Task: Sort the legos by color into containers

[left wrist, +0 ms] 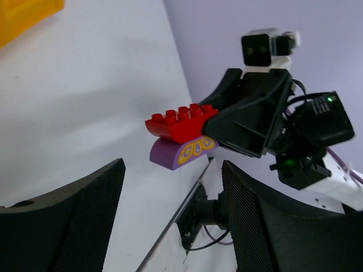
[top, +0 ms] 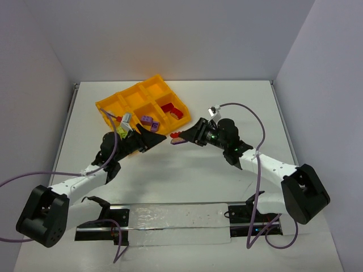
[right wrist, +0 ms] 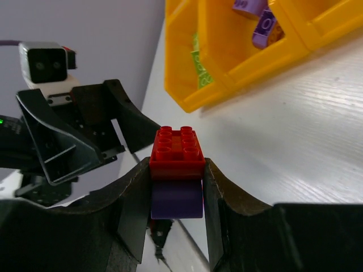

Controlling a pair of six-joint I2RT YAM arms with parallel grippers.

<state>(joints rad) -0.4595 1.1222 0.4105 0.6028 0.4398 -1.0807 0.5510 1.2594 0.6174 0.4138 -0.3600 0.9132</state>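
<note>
A red lego [right wrist: 177,148] stuck atop a purple lego [right wrist: 177,199] sits pinched in the right hand [right wrist: 177,175], near the orange-yellow tray [top: 106,103].

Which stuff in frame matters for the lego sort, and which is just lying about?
Job: red-on-purple lego cluster, held by right gripper; left gripper, open; orange tray; its purple bricks, red brick, green brick.
Lying about: purple cable; base plate between the arm mounts.
</note>
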